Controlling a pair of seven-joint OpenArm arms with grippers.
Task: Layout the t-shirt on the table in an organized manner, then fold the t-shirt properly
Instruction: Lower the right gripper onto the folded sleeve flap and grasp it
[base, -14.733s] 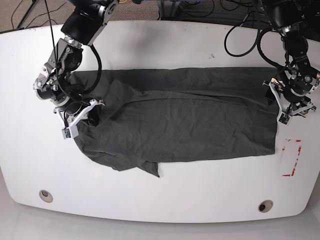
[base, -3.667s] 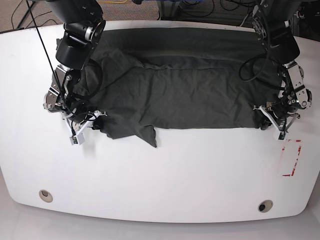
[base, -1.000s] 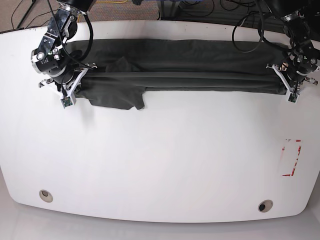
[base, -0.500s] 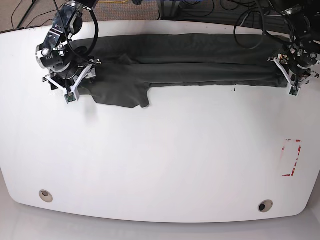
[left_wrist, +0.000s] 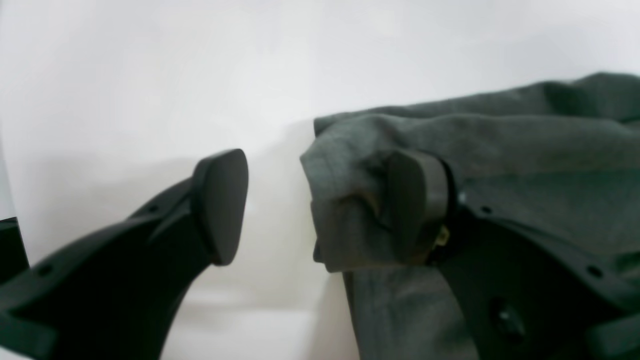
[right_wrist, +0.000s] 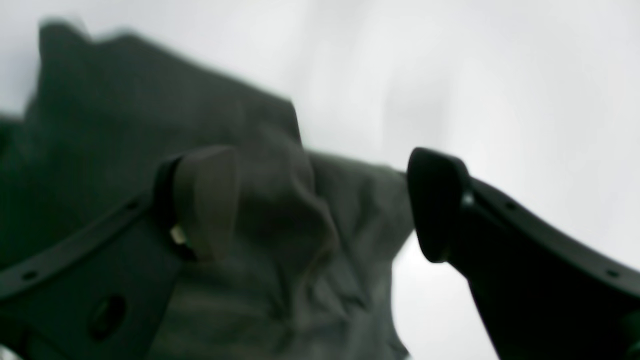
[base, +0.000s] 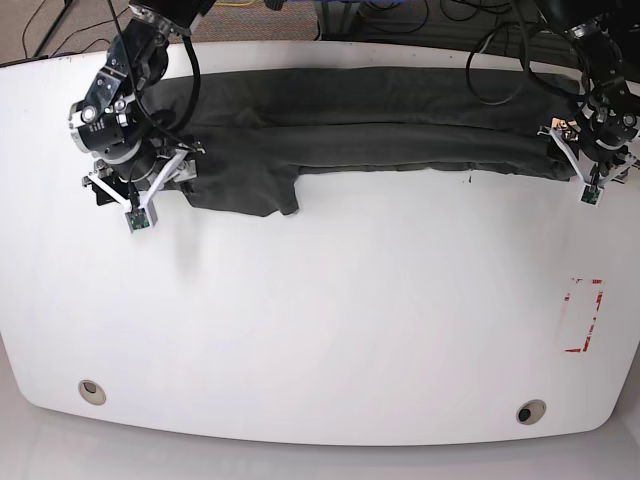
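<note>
Evidently spread wide, left gripper (left_wrist: 320, 207) and right gripper (right_wrist: 320, 205) gripping nothing, probably to leave folded shirt (base: 380, 148) lying undisturbed far across table (base: 330, 320).

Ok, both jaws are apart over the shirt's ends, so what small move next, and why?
I'd probably lift both grippers, left and right, straight up: each has one jaw over the folded dark-grey cloth t-shirt and the other beyond its edge, so sideways travel could drag the fold.

T-shirt (base: 370, 148) — grey, folded — across table (base: 350, 310)
</note>
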